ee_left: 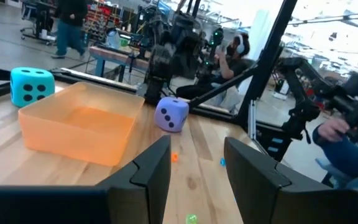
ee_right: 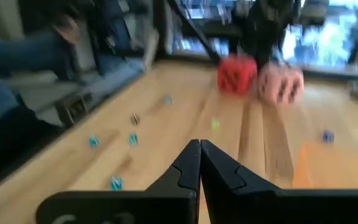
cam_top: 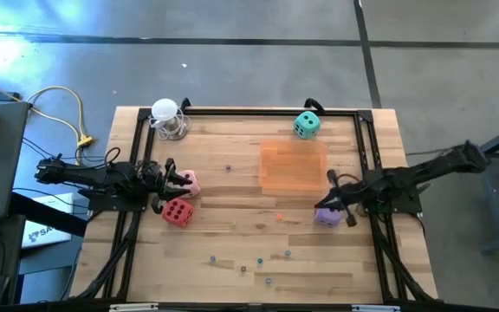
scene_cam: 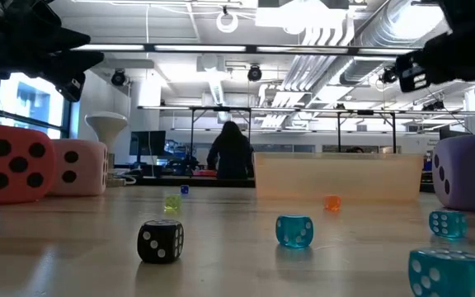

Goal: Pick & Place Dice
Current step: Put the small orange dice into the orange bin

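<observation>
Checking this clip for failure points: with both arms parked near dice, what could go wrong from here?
1. The left hand is open with nothing between its fingers, high above the pink die and red die; a move down could nudge one away.
2. The right hand is shut high above the purple die, so it may push it rather than grasp it.
3. Small dice lie scattered on the table and could get swept.

The red die point(scene_cam: 7, 173) is cut off at the low view's left edge, the purple die point(scene_cam: 468, 172) at its right — only part of each shows. Both arms are dark shapes clipped by that view's top edge. In the right wrist view the red and pink die point(ee_right: 281, 85) are blurred, pips indistinct.
</observation>
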`<state>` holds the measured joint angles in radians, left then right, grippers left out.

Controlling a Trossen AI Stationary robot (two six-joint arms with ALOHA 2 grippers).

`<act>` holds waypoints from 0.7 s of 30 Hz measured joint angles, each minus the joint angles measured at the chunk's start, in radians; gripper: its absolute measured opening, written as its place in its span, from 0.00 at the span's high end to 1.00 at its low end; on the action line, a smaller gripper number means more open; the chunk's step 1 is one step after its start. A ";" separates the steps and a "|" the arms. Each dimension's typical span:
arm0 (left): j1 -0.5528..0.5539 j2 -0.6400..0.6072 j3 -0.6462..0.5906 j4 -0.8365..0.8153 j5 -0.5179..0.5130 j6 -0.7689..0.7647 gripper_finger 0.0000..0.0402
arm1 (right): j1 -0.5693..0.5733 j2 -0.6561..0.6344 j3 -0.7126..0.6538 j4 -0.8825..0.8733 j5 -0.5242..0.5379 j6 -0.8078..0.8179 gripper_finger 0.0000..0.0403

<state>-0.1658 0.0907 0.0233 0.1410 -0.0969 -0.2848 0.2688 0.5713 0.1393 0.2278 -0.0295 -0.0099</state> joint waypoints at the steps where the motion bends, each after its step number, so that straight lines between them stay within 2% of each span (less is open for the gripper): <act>1: 0.000 0.001 0.000 0.001 0.000 0.000 0.64 | 0.020 0.059 0.010 0.013 0.039 0.010 0.99; 6: -0.001 0.018 0.000 0.018 -0.005 0.001 0.64 | 0.127 0.293 0.080 0.054 0.159 0.037 0.94; 10: -0.001 0.029 0.000 0.052 -0.011 0.031 0.64 | 0.165 0.432 0.122 0.053 0.225 0.047 0.85; 16: -0.002 0.048 0.000 0.117 -0.011 0.045 0.64 | 0.127 0.606 0.166 0.127 0.278 0.052 0.69; 21: -0.002 0.056 0.000 0.141 -0.011 0.046 0.64 | 0.070 0.744 0.190 0.152 0.235 0.093 0.61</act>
<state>-0.1677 0.1466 0.0235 0.2817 -0.1077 -0.2390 0.3389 1.3157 0.3294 0.3795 0.2058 0.0833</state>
